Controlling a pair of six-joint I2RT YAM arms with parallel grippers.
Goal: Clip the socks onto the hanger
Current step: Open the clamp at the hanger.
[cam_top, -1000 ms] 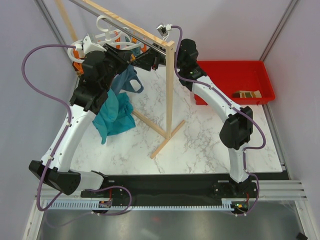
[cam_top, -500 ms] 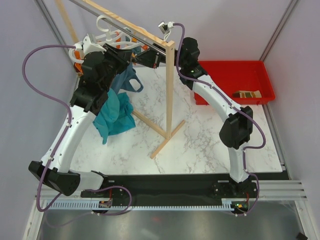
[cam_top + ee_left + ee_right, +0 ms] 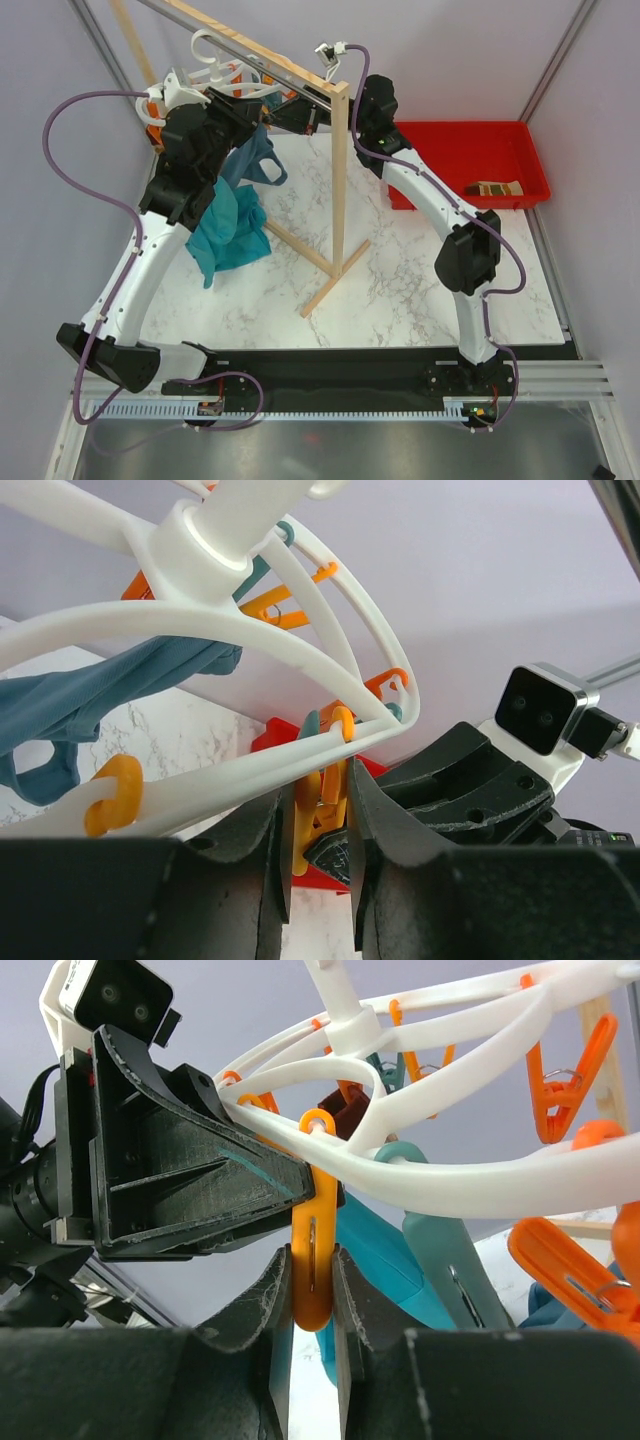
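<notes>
The white hanger [image 3: 205, 78] hangs from the wooden rail at the back left, and both grippers meet under it. In the left wrist view, my left gripper [image 3: 318, 825] is shut on an orange clip [image 3: 322, 798] under a white hanger ring [image 3: 230, 780]. In the right wrist view, my right gripper [image 3: 311, 1285] is shut on the lower end of an orange clip [image 3: 312, 1260], with the left gripper's black body [image 3: 180, 1175] right beside it. One striped sock [image 3: 493, 188] lies in the red bin. The other sock is not clearly seen.
The wooden rack's post [image 3: 341, 180] and foot [image 3: 335, 280] stand mid-table, right of both grippers. Teal cloths [image 3: 235, 215] hang below the hanger. The red bin [image 3: 510, 140] sits at the back right. More orange clips [image 3: 560, 1085] and teal clips [image 3: 445, 1250] hang from the rings.
Both grippers stay at the hanger. The right arm's elbow has shifted slightly left and its gripper has edged a little up toward the rail.
</notes>
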